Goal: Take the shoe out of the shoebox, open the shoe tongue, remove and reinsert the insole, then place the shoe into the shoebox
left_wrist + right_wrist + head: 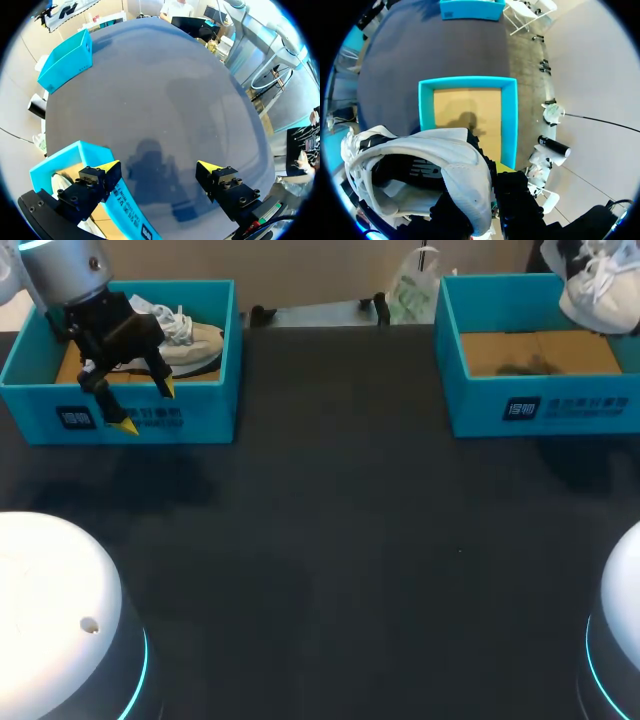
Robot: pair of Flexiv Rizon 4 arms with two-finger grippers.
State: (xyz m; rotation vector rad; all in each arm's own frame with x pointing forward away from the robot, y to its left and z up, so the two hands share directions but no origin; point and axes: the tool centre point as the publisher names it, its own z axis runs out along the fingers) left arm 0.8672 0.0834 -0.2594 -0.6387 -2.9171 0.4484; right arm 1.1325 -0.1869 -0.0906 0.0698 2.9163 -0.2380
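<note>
A white shoe (598, 285) hangs in the air over the far right corner, above the empty right blue shoebox (540, 405). In the right wrist view my right gripper (490, 175) is shut on the shoe (445, 155) at its collar, and the box's brown floor (467, 117) lies open below it. A second white shoe (192, 340) lies inside the left blue shoebox (150, 420). My left gripper (148, 407) hovers open over that box's front wall. Nothing sits between its fingers (159, 167), and one fingertip (107, 167) is above the box wall (75, 155).
Bare dark tabletop (340, 540) spreads between the two boxes and toward the front. The white domes of my arm bases (50, 610) stand at the front corners. A plastic bag (412, 288) sits at the table's back edge.
</note>
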